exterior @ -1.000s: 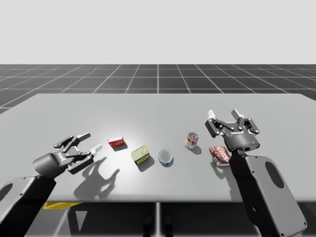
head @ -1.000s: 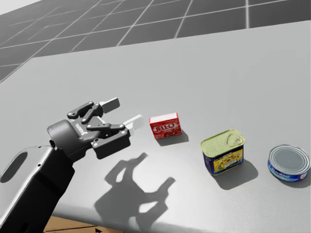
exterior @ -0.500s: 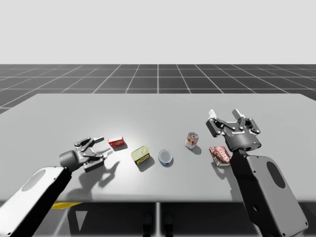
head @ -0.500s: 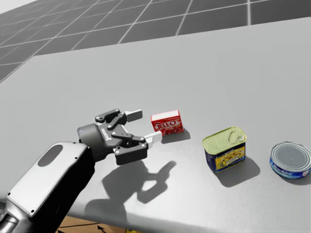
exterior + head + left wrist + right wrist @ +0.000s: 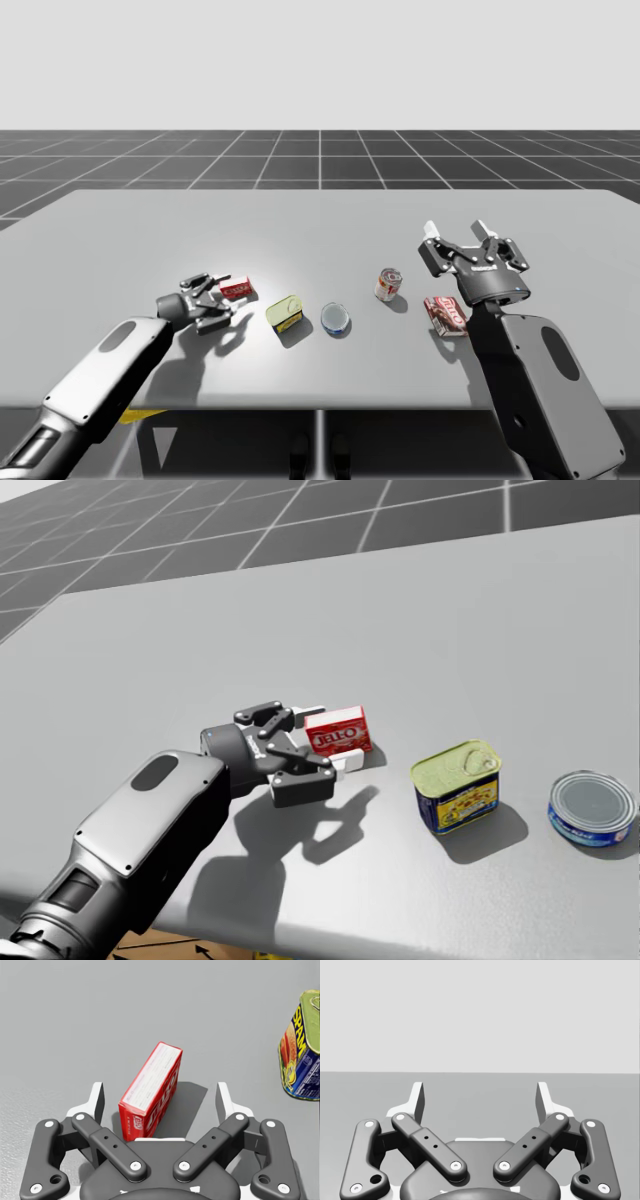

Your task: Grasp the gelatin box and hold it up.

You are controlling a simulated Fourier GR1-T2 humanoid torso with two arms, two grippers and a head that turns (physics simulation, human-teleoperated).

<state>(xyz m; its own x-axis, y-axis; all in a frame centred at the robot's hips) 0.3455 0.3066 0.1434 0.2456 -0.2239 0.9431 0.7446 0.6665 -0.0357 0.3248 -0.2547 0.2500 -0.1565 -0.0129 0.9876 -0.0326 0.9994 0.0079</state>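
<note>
left gripper (image 5: 160,1096) fingers spread around skewed gelatin box (image 5: 338,730) (not yet pinched); closing may twist it free.

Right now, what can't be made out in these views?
- High view: the small red gelatin box is too small to show contact with my left hand.
- Left wrist view: the hand's palm may hide the bottom edge of the box's near end.
- High view: my right arm covers part of the red-and-white packet.

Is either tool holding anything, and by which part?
Nothing is held. My left tool stands open around the red gelatin box, not touching it; my right tool is open and empty.
</note>
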